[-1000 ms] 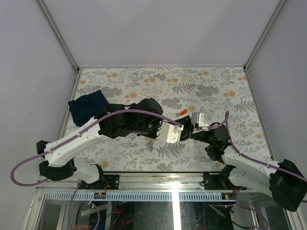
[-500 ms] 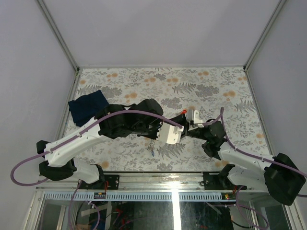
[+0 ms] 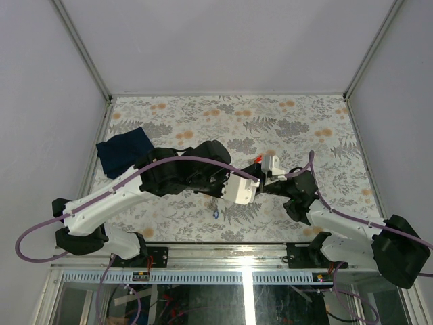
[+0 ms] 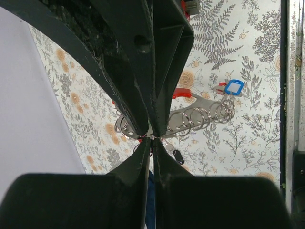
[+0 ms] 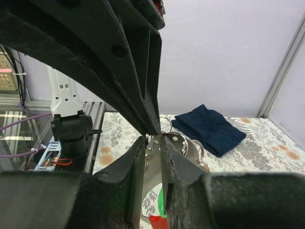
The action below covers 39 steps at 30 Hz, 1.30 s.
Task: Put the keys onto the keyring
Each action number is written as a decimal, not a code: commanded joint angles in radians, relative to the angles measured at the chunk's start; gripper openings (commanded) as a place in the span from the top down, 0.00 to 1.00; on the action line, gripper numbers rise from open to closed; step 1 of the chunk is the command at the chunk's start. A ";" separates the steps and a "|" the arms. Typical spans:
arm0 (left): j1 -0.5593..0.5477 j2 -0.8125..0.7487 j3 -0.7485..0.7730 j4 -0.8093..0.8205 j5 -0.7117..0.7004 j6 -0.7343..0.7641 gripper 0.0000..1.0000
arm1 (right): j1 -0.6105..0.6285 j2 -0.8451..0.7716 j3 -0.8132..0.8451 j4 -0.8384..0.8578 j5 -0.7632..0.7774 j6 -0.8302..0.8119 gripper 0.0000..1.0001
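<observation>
No text, label, brand, number or sign can be read on anything.

Glossy metal keyring [image 4: 209,113], matt cloth [image 3: 124,150]

Blue-tagged key [image 3: 216,214] near the left arm [image 3: 125,188]

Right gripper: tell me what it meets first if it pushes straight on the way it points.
The keyring, most likely: its metal rings sit right at the tips of the right gripper. The blue cloth lies farther behind.
</observation>
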 commanded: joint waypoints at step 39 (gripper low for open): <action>-0.011 0.003 0.033 0.054 -0.061 0.000 1.00 | 0.025 0.042 0.068 0.036 -0.033 0.028 0.80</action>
